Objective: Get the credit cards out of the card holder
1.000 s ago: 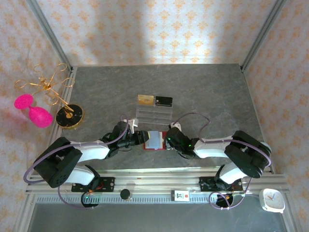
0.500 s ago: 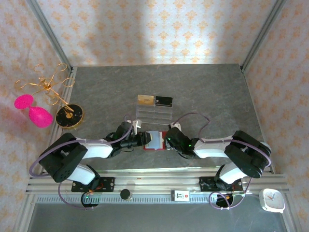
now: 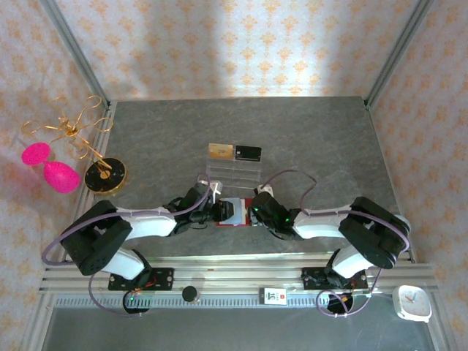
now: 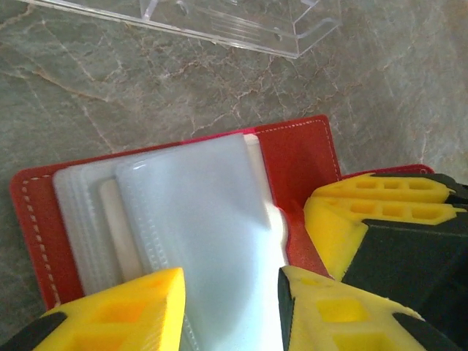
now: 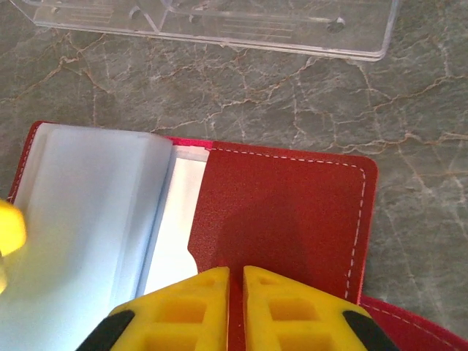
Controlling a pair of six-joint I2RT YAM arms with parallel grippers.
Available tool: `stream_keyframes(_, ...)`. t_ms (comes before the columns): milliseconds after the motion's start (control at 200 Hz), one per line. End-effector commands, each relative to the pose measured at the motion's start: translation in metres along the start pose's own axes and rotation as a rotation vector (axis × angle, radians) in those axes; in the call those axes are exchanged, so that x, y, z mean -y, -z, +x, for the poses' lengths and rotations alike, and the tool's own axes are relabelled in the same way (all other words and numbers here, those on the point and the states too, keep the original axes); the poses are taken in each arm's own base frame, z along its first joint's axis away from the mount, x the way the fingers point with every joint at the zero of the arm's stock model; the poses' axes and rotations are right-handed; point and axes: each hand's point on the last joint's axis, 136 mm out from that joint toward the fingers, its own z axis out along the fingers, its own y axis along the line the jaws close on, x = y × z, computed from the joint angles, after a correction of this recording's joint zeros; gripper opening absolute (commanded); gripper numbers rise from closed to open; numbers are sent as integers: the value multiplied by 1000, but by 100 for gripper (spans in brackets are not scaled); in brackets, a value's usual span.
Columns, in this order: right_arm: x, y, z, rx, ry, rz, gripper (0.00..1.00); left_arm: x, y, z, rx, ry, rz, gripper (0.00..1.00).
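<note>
Pinning the job from both sides: right claw (image 5: pixel 235 272) is all but closed, nipping the near edge of the red cover of the card holder (image 5: pixel 285 212). The holder lies open and flat on the surface (image 3: pixel 314 139) between the two arms. Left claw (image 4: pixel 230 292) is partly open, fingers over the clear sleeves (image 4: pixel 197 197), nothing held that I can see. Two credit cards are already out. A pale strip (image 4: pixel 117 227) tucked in the sleeve stack may be another, can't confirm.

Risks, my read: sleeves look slick and floppy, so the left claw could pinch a whole sleeve instead of a card edge and drag the holder. If the right claw's thin bite slips, the holder lifts or folds shut.

Just beyond sits the clear acrylic stand (image 3: pixel 232 174), near enough that a shoved holder could knock it, plus the gold card (image 3: pixel 220 151) and black card (image 3: pixel 248 153) on top.
</note>
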Motion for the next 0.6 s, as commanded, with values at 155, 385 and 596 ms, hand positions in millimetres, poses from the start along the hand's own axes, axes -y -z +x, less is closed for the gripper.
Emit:
stream_keyframes(155,9,-6,18,-79,29,28,13,-5,11,-11,60,-70,-117,39)
stream_keyframes(385,10,-6,19,-80,33,29,13,-12,8,-5,40,-70,-138,39)
stream_keyframes(596,8,-7,18,-78,31,23,13,-13,1,-1,12,-79,-147,39)
